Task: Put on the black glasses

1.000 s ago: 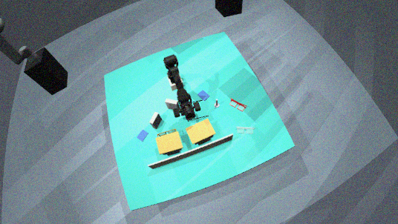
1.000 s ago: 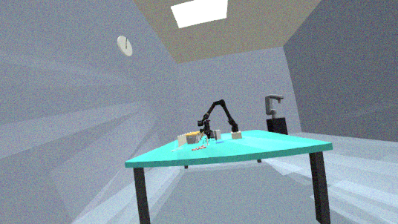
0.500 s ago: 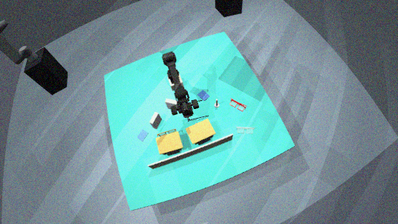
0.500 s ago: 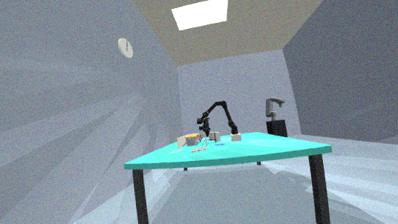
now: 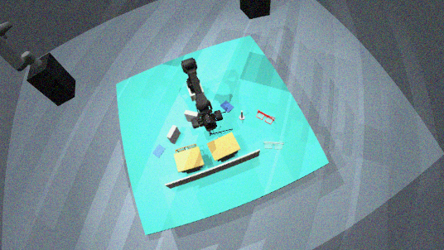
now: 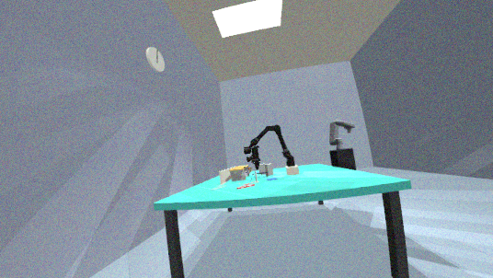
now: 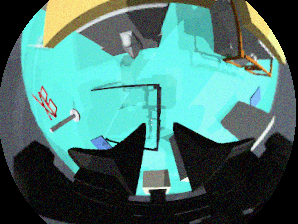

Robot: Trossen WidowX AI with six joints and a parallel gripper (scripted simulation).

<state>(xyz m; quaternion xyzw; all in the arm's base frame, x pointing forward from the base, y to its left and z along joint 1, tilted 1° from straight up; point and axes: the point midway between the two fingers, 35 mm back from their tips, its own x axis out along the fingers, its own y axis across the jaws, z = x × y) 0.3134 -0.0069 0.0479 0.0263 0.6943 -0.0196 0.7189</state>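
The black glasses [image 5: 221, 132] [image 7: 159, 107] lie below the fingers, temples stretching left in the wrist view; whether they touch the table is unclear. My gripper [image 6: 257, 167] [image 7: 159, 125] points down above them, its fingertips apart on either side of the front bar, nothing gripped. Two display heads with tan-yellow tops stand beyond: the right one [image 5: 224, 146] [image 7: 75, 17] is nearer the black glasses and shows a grey nose [image 7: 128, 41]; the left one [image 5: 189, 159] has orange glasses [image 5: 185, 146] at its front. I cannot make out the yellow tag.
A long low wall [image 5: 213, 170] runs behind the heads. Red glasses [image 5: 267, 116] [image 6: 246, 186], clear glasses [image 5: 273, 143] and a small post [image 5: 242, 117] [image 7: 64, 121] are to the right. A grey block [image 5: 173, 134] [image 7: 245, 122] and a blue tile [image 5: 159, 151] [image 7: 255, 96] are to the left.
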